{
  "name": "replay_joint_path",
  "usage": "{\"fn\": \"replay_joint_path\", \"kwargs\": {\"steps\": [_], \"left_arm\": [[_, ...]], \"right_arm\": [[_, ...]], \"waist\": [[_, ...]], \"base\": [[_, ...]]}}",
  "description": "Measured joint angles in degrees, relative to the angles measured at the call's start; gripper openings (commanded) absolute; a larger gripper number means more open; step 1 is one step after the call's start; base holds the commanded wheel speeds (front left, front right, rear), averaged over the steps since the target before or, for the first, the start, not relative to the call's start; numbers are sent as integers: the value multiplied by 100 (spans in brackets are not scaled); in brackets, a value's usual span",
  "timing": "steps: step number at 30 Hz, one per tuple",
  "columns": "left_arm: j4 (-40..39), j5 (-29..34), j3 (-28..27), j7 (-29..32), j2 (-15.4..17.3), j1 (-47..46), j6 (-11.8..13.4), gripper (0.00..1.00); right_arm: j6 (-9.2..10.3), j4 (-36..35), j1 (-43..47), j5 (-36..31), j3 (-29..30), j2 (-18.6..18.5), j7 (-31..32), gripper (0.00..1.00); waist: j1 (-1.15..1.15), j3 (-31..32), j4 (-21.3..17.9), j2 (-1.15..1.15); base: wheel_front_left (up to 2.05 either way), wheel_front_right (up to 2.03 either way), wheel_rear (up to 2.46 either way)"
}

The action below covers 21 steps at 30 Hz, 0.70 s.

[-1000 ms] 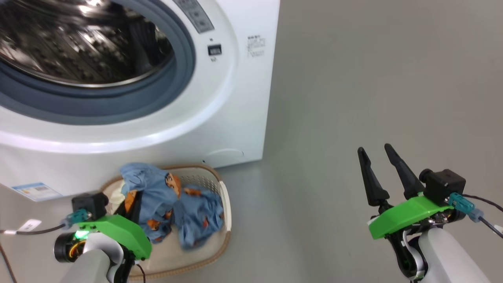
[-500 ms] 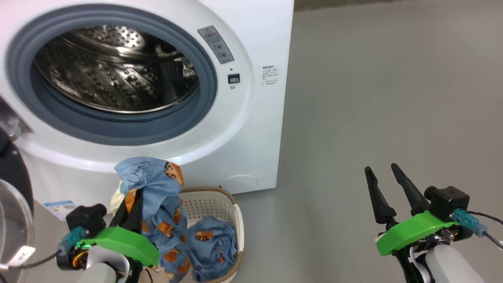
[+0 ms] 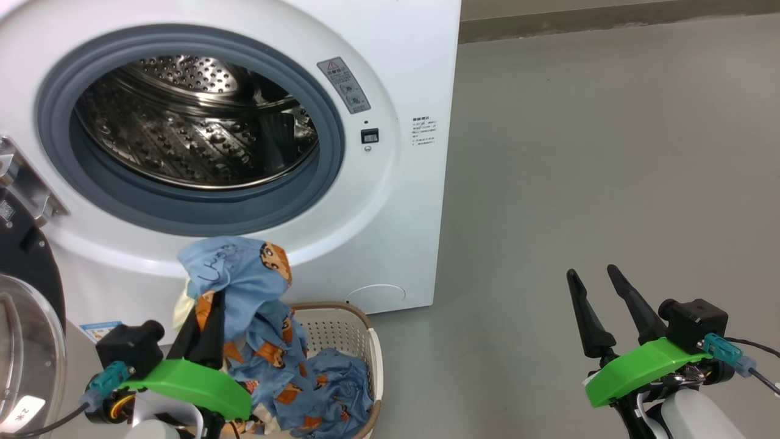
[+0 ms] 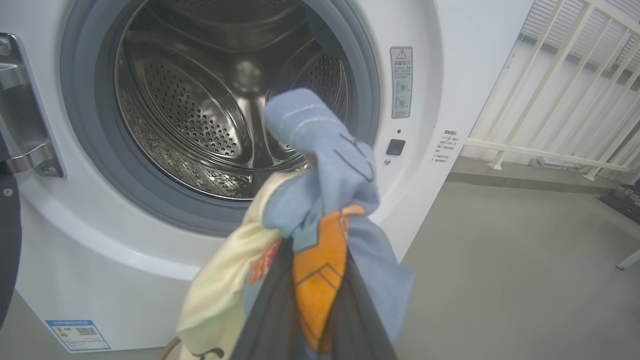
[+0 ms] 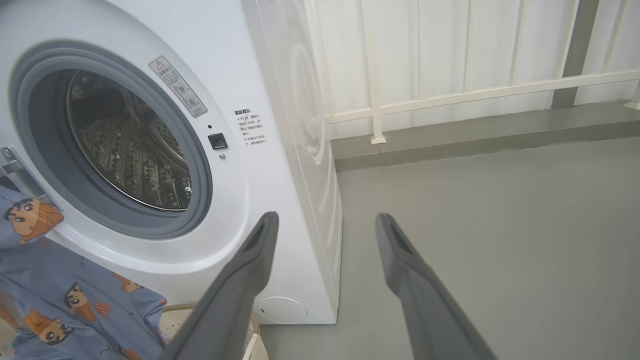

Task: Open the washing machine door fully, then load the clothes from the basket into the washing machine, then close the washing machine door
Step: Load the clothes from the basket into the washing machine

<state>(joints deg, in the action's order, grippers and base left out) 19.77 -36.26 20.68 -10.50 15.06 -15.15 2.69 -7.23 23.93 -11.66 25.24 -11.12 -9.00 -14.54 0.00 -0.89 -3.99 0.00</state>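
The washing machine (image 3: 402,201) stands with its steel drum (image 3: 195,134) exposed. The washing machine door (image 3: 27,286) hangs swung out at the far left, black rim and glass dome showing. Below the opening my left gripper (image 3: 207,305) is shut on a bunch of the clothes (image 3: 237,274), light blue with orange prints plus a cream piece (image 4: 225,280), lifted above the basket (image 3: 365,347). More blue clothes (image 3: 329,390) lie in the basket. In the left wrist view the held clothes (image 4: 325,190) hang before the drum (image 4: 200,110). My right gripper (image 3: 592,272) is open over bare floor, holding nothing (image 5: 326,217).
Grey floor (image 3: 609,152) stretches right of the machine. A white railing (image 5: 450,95) on a low kerb (image 5: 475,135) runs behind. The door's metal hinge (image 4: 22,125) juts at the opening's left edge. A blue label (image 4: 77,335) sits low on the machine front.
The head camera has tilted up, bringing the whole drum opening into view. My left gripper has lifted the bunch of clothes up out of the basket. The right gripper stays open.
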Motion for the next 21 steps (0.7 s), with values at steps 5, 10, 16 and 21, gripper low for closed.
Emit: {"fn": "replay_joint_path", "kwargs": {"steps": [5,10,16,21], "left_arm": [[-241,0,-9,93,45,47,109,0],[-304,0,-13,94,66,48,181,0],[-294,77,1,144,180,-99,199,0],[54,175,36,143,218,-741,127,0]], "right_arm": [[0,7,0,2,-41,-49,0,100],[0,7,-1,10,-91,-55,0,100],[1,-35,-11,9,-90,-71,0,100],[1,-81,-95,-9,-96,-82,0,100]], "waist": [[0,21,-52,0],[0,-15,-102,0],[0,-195,-113,0],[0,-419,-120,0]], "base": [[0,0,0],[0,0,0],[0,0,0],[0,0,0]]}}
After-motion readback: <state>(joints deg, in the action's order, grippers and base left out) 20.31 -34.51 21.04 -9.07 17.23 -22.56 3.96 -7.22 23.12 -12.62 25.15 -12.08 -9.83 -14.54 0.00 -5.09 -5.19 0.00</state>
